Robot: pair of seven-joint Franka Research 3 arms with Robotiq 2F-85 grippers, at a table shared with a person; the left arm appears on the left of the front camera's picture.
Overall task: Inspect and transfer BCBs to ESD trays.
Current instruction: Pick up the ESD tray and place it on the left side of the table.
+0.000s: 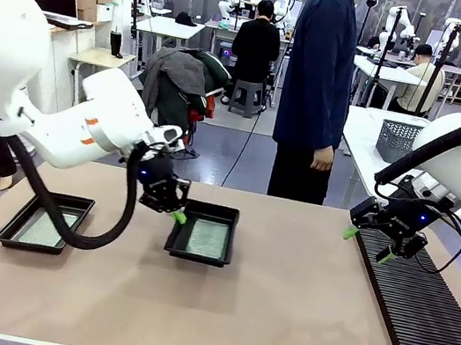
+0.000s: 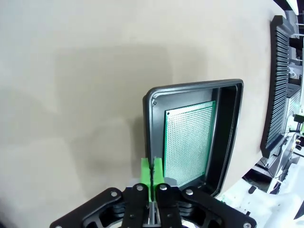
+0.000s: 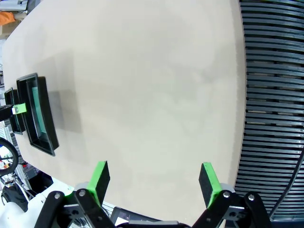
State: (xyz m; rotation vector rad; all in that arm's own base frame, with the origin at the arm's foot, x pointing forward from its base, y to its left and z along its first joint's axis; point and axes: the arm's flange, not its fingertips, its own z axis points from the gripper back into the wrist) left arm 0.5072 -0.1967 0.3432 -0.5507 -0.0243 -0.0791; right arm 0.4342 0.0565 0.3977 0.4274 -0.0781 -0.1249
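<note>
L pincer point(image 1: 177, 214) clamped on left rim of centre ESD tray point(image 1: 227, 217), BCB point(image 1: 208, 238) inside. 2nd tray point(image 1: 10, 232) lower left, prob. holds another BCB point(image 1: 49, 228). R pincer point(image 1: 368, 243) apart over rack point(image 1: 420, 313), right side.

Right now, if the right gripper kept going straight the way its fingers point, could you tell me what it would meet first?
Most likely the bare table. The open right gripper points at plain tabletop just beside the black ribbed rack, with nothing between its fingers. The tray lies far off to one side. Depth is hard to judge.
</note>
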